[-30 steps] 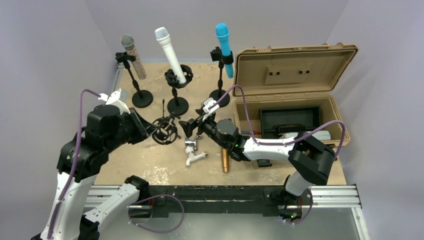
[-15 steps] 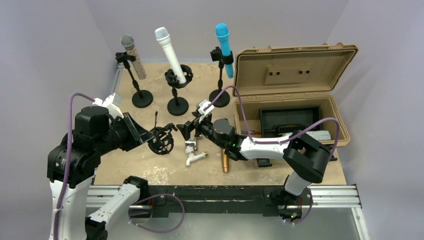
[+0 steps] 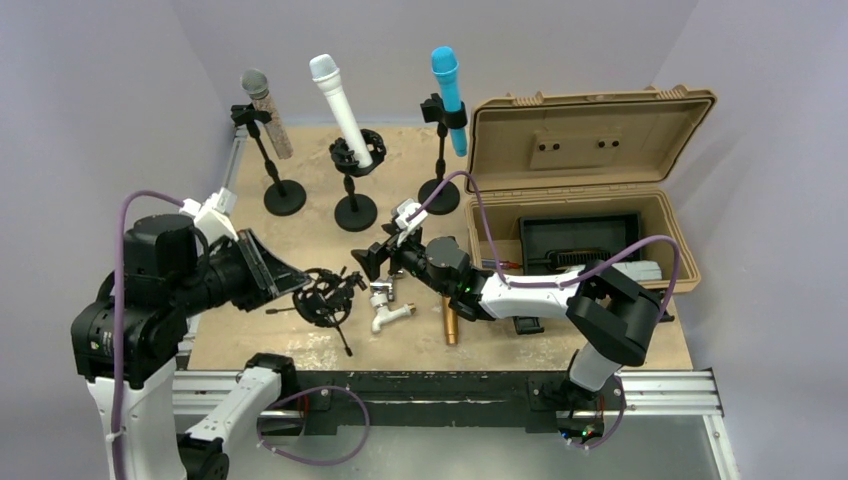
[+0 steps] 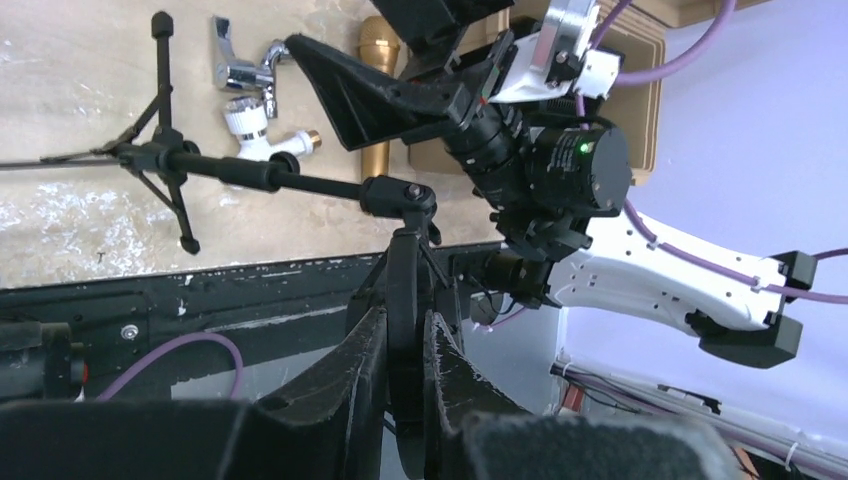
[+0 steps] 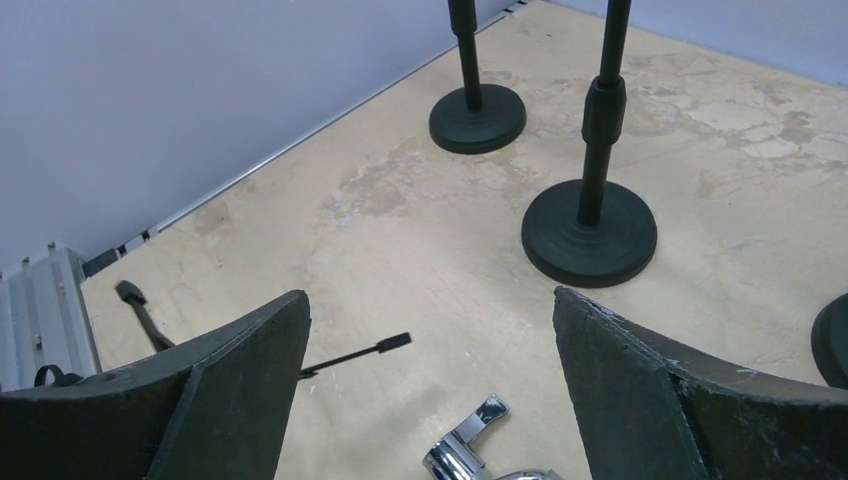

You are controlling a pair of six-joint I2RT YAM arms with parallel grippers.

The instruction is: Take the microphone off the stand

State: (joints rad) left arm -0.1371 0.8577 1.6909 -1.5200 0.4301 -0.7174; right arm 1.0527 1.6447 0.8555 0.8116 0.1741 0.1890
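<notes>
Top: left tool clamped on tilted tripod stand, left of faucet, near tabletop's front edge. Right tool apart, just behind faucet. Gold microphone lies flat right of faucet.
Left wrist: stand pinched between fingers.
Right wrist: bare tabletop behind faucet, two round stand bases beyond.

Bright, even diffuse light; shadows faint, soft; top view sharp; wrist views wide-angle, slightly distorted.
</notes>
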